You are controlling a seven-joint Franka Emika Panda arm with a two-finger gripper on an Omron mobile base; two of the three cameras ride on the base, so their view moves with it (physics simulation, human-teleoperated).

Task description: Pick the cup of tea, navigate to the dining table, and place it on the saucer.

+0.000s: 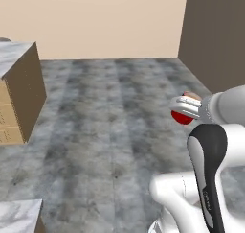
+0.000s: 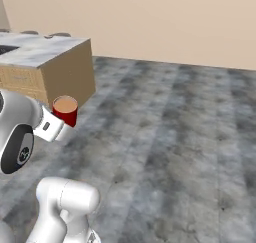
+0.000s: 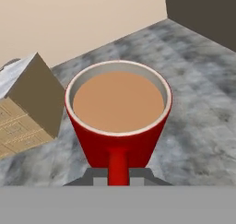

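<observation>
The arm consists of glossy white rounded link housings with black joint covers. One cover is an elongated black panel bearing small grey lettering, illegible. In the right base view a round black joint cap carries a small pale emblem near its middle.

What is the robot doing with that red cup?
The robot is carrying the cup of tea. Its gripper is clamped on the cup's handle and holds it upright in the air above the grey floor, with brown tea filling it. The dining table, a marble counter on a tan wood base, stands off to the robot's left, so the cup has not been set down yet.
</observation>
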